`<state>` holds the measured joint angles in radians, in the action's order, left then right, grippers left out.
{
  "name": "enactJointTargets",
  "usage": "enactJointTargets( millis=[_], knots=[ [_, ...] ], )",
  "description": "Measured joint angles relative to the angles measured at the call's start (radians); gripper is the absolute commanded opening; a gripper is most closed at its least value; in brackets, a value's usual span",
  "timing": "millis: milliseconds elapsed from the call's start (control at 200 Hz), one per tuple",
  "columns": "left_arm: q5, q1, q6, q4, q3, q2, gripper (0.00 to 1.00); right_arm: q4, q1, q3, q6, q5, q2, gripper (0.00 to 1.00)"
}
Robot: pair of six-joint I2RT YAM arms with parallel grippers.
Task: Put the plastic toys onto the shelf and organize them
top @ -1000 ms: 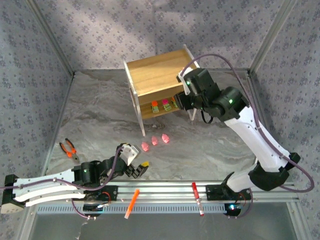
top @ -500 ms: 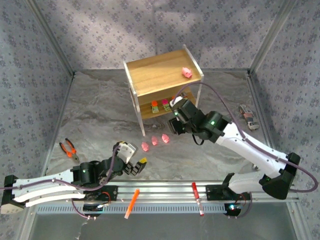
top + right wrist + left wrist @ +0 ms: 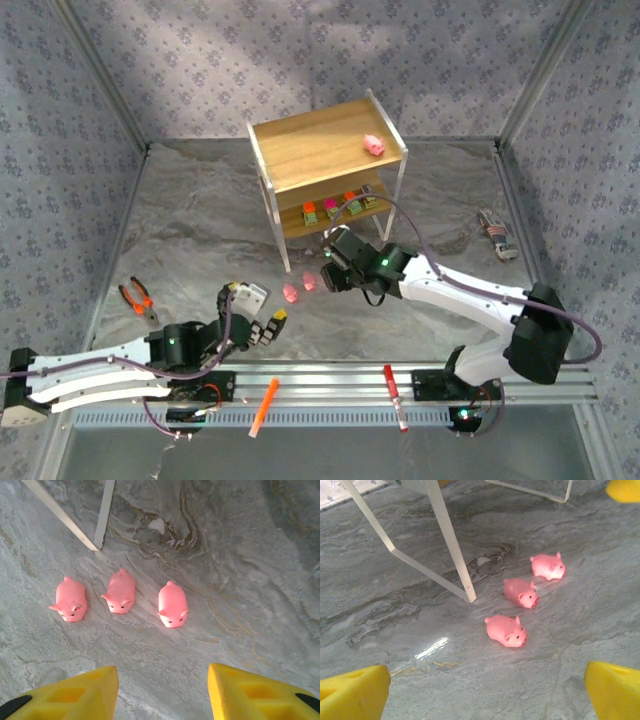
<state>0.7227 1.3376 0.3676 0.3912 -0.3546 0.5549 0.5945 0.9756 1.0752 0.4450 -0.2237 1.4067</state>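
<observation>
Right gripper [image 3: 162, 675]: jaws parted, empty, hung over three pigs [image 3: 121, 592] on table [image 3: 260, 555], judged lined up for pickup | left gripper [image 3: 485, 695]: parted, empty | fourth pig [image 3: 374, 145] set atop shelf [image 3: 310, 155].

We record three pink pigs [image 3: 120, 592] on a grey table [image 3: 200, 230] with darker marbled veining, and a fourth pink pig [image 3: 374, 145] on the shelf [image 3: 310, 150], which has light wood-grain boards and a white frame. The blocky toys [image 3: 330, 208] we see carry orange, pink and red tops on green and yellow bases; the right gripper [image 3: 162, 672] has yellow fingers [image 3: 75, 692]. We also note orange-handled pliers [image 3: 138, 298], an orange marker [image 3: 264, 407], a red pen [image 3: 395, 396] and grey-blue walls [image 3: 300, 50] with a repeating floral print.
</observation>
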Motion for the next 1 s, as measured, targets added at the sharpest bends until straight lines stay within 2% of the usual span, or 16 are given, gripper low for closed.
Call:
enactJointTargets(
  millis=[190, 460, 515, 999],
  knots=[
    [0.008, 0.000, 0.012, 0.011, -0.015, 0.032, 1.00, -0.062, 0.007, -0.030, 0.023, 0.020, 0.052, 0.52],
    [0.008, 0.000, 0.012, 0.011, -0.015, -0.037, 1.00, -0.143, 0.004, -0.055, 0.047, 0.053, 0.144, 0.55],
    [0.008, 0.000, 0.012, 0.011, -0.015, -0.035, 1.00, -0.152, -0.002, -0.061, 0.051, 0.056, 0.162, 0.58],
    [0.008, 0.000, 0.012, 0.011, -0.015, -0.011, 1.00, -0.225, -0.071, -0.089, 0.056, 0.080, 0.236, 0.61]
  ],
)
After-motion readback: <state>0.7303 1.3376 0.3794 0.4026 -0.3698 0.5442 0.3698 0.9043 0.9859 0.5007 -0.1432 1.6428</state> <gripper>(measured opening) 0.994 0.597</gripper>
